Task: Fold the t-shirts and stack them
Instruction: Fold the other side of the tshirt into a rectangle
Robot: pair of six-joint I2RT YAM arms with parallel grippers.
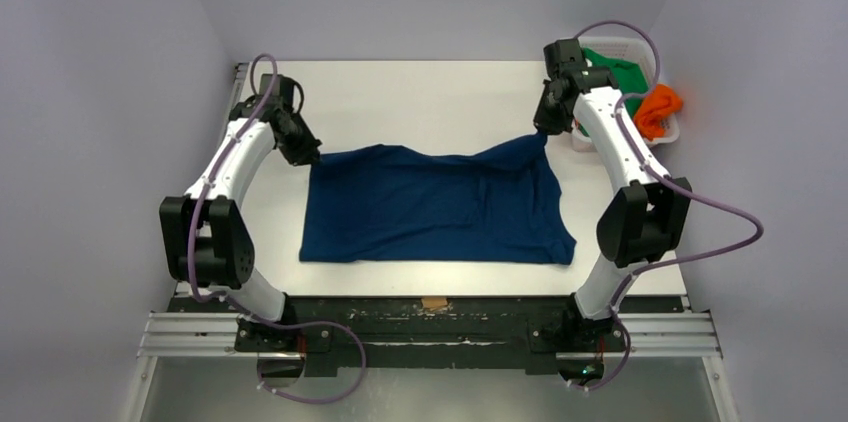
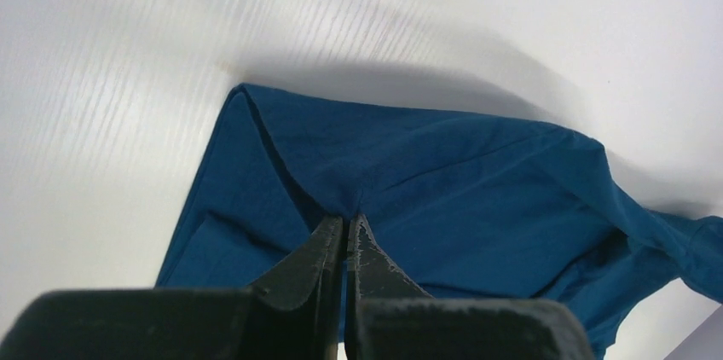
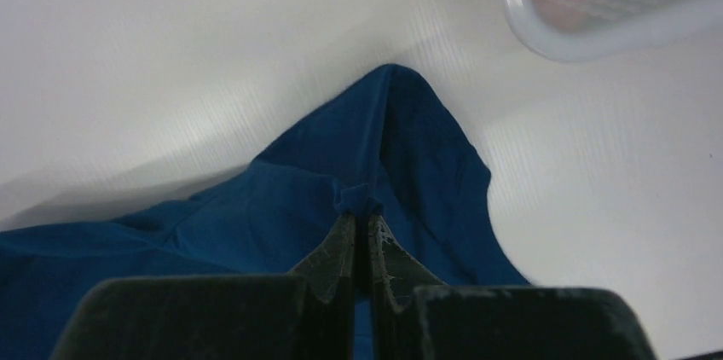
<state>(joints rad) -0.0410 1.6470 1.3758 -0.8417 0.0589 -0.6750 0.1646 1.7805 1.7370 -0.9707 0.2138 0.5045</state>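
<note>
A dark blue t-shirt (image 1: pixel 435 207) lies spread across the middle of the white table (image 1: pixel 420 97), plain side up. My left gripper (image 1: pixel 306 154) is shut on its far left corner; the left wrist view has the cloth (image 2: pixel 409 172) pinched between the left gripper (image 2: pixel 347 222) tips. My right gripper (image 1: pixel 541 130) is shut on the far right corner and holds it lifted a little, with a bunch of cloth (image 3: pixel 375 147) pinched at the right gripper (image 3: pixel 359 218) tips. A green t-shirt (image 1: pixel 622 72) and an orange t-shirt (image 1: pixel 660 107) sit in the basket.
A white lattice basket (image 1: pixel 668 135) stands at the far right corner of the table, close beside my right arm; its rim (image 3: pixel 546 36) shows at the top of the right wrist view. Grey walls close in on both sides and the back.
</note>
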